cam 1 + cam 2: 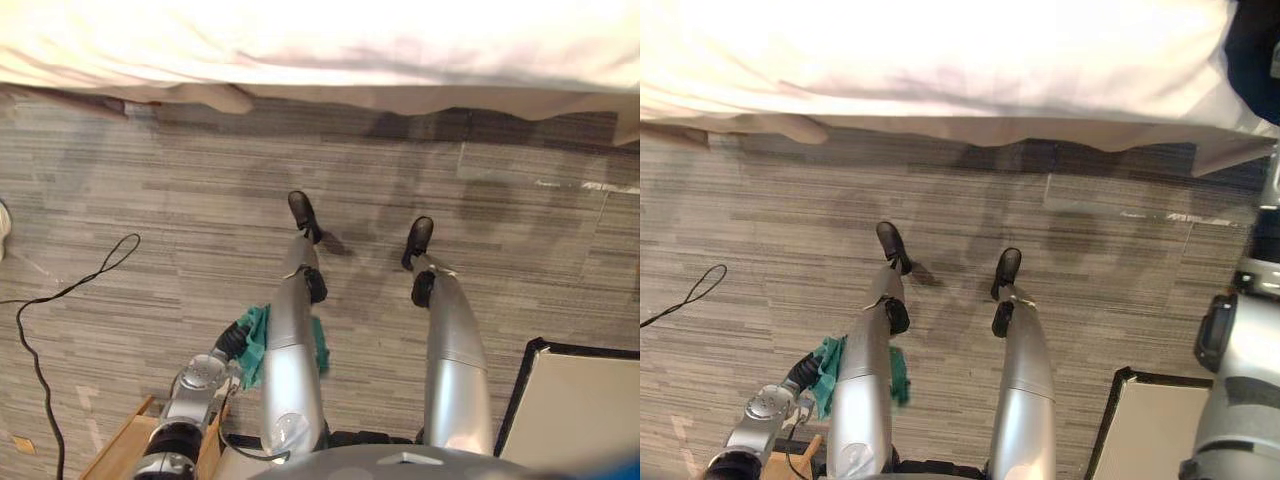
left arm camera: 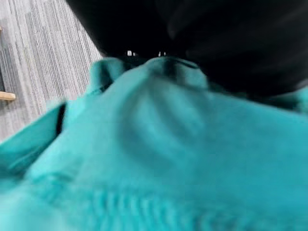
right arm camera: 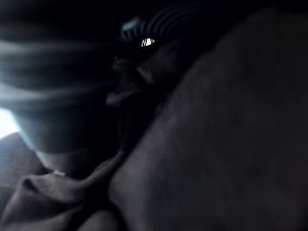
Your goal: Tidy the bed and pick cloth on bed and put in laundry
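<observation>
Left hand [image 1: 233,341] half under teal cloth [image 1: 256,336]; bed [image 1: 320,45] mostly off-frame.

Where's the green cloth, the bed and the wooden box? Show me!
teal cloth [image 1: 252,345]: left eye view, on its bunched middle.
bed [image 1: 320,40]: left eye view, on its white top.
wooden box [image 1: 118,437]: left eye view, on its light rim.

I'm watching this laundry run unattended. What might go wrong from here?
1. The teal cloth is bunched at the left hand and seems to hang beside the wooden box, not over it; released here, it would likely land on the floor.
2. Dark cloth blankets the right wrist view, so any hold on it cannot be checked; it may slip unnoticed.
</observation>
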Motion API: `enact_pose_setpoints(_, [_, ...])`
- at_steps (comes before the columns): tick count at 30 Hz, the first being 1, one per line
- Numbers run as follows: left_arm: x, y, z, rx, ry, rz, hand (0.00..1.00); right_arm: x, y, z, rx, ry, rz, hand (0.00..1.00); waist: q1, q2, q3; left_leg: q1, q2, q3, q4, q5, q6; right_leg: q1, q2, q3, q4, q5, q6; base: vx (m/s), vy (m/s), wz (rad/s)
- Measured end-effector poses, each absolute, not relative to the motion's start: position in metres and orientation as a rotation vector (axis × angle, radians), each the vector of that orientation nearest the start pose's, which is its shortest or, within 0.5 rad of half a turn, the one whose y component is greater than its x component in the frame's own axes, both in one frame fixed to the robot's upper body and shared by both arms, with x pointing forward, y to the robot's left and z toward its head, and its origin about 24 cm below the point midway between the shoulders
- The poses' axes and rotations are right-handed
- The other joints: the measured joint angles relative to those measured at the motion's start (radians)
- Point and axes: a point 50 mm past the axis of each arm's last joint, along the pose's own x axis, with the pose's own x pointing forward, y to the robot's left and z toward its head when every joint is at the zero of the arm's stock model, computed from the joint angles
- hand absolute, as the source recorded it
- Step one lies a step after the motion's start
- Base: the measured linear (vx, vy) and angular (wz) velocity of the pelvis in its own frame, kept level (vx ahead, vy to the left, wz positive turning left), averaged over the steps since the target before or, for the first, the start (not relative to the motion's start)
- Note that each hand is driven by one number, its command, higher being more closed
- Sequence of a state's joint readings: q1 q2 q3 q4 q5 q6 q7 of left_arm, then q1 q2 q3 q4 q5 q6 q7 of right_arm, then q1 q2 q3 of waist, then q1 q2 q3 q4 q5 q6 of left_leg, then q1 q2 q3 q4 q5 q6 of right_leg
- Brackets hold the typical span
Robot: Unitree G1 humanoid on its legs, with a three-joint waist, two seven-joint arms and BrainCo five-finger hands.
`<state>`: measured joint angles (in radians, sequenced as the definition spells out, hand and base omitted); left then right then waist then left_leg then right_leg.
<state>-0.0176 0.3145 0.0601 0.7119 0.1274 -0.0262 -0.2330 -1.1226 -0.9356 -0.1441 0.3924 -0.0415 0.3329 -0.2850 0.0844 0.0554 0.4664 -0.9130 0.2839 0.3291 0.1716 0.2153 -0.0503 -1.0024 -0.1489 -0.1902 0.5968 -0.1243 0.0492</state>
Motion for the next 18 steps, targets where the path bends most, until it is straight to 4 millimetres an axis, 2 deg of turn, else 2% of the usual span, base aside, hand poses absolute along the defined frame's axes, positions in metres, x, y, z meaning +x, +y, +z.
enact_pose_setpoints(4, [0.194, 0.251, -0.089, 0.325, 0.706, -0.118, 1.00, 0.305, -0.336, 0.378, -0.425, -0.610, -0.775, 1.00, 0.001, -0.014, -0.008, 0.036, -0.001, 0.018, -0.012, 0.024, 0.003, 0.018, -0.001, 0.011, 0.008, -0.003, -0.004, 0.07, -0.091, -0.02])
enact_pose_setpoints(6, [0.194, 0.251, -0.089, 0.327, 0.696, -0.113, 1.00, 0.310, -0.338, 0.355, -0.329, -0.604, -0.730, 1.00, 0.001, -0.020, -0.014, 0.063, -0.001, 0.018, -0.012, 0.022, 0.003, 0.044, -0.001, 0.010, 0.010, -0.011, -0.007, 0.08, -0.103, 0.05])
enact_pose_setpoints(8, [0.190, 0.249, -0.093, 0.317, 0.713, -0.101, 1.00, 0.318, -0.339, 0.310, -0.165, -0.587, -0.665, 1.00, 0.002, -0.031, -0.047, 0.095, -0.001, 0.017, -0.012, 0.018, -0.001, 0.077, 0.000, 0.010, 0.010, -0.022, -0.009, 0.07, -0.101, 0.06])
enact_pose_setpoints(9, [0.190, 0.249, -0.094, 0.316, 0.714, -0.099, 1.00, 0.319, -0.338, 0.300, -0.134, -0.583, -0.653, 1.00, 0.001, -0.033, -0.052, 0.103, -0.001, 0.017, -0.011, 0.017, -0.002, 0.089, 0.000, 0.010, 0.009, -0.024, -0.010, 0.08, -0.097, 0.05])
enact_pose_setpoints(11, [0.185, 0.247, -0.098, 0.315, 0.734, -0.082, 1.00, 0.322, -0.328, 0.247, -0.015, -0.547, -0.608, 1.00, -0.004, -0.048, -0.068, 0.160, -0.001, 0.019, -0.008, 0.002, -0.009, 0.146, 0.001, 0.010, 0.005, -0.036, -0.010, 0.07, -0.106, 0.02])
enact_pose_setpoints(12, [0.184, 0.247, -0.099, 0.317, 0.737, -0.081, 1.00, 0.323, -0.326, 0.236, 0.011, -0.534, -0.602, 1.00, -0.004, -0.051, -0.072, 0.170, -0.002, 0.019, -0.006, -0.001, -0.010, 0.155, 0.001, 0.013, 0.004, -0.038, -0.009, 0.05, -0.090, -0.01])
enact_pose_setpoints(13, [0.183, 0.247, -0.099, 0.327, 0.744, -0.082, 1.00, 0.322, -0.321, 0.215, 0.054, -0.508, -0.591, 1.00, -0.006, -0.052, -0.077, 0.186, 0.000, 0.019, 0.006, -0.014, -0.012, 0.179, 0.002, 0.014, 0.001, -0.044, -0.007, 0.05, -0.065, -0.03])
enact_pose_setpoints(14, [0.179, 0.248, -0.101, 0.334, 0.754, -0.078, 1.00, 0.320, -0.311, 0.173, 0.097, -0.424, -0.581, 1.00, -0.010, -0.056, -0.089, 0.216, 0.004, 0.021, 0.022, -0.035, -0.016, 0.217, 0.004, 0.015, -0.005, -0.048, -0.005, 0.05, -0.065, -0.02])
enact_pose_setpoints(15, [0.177, 0.248, -0.102, 0.342, 0.759, -0.078, 1.00, 0.319, -0.307, 0.159, 0.111, -0.388, -0.577, 1.00, -0.011, -0.057, -0.096, 0.222, 0.005, 0.022, 0.027, -0.041, -0.017, 0.225, 0.004, 0.015, -0.007, -0.049, -0.004, 0.07, -0.047, -0.04])
enact_pose_setpoints(17, [0.174, 0.248, -0.104, 0.369, 0.777, -0.088, 1.00, 0.310, -0.283, 0.099, 0.201, -0.241, -0.556, 1.00, -0.012, -0.057, -0.099, 0.286, 0.009, 0.039, 0.034, -0.058, -0.018, 0.293, 0.007, 0.023, -0.026, -0.051, -0.003, 0.09, -0.030, -0.10])
enact_pose_setpoints(18, [0.172, 0.246, -0.106, 0.383, 0.790, -0.094, 1.00, 0.299, -0.269, 0.065, 0.270, -0.148, -0.558, 1.00, -0.012, -0.056, -0.100, 0.335, 0.009, 0.050, 0.041, -0.073, -0.019, 0.342, 0.009, 0.033, -0.037, -0.052, -0.001, 0.09, -0.025, -0.16])
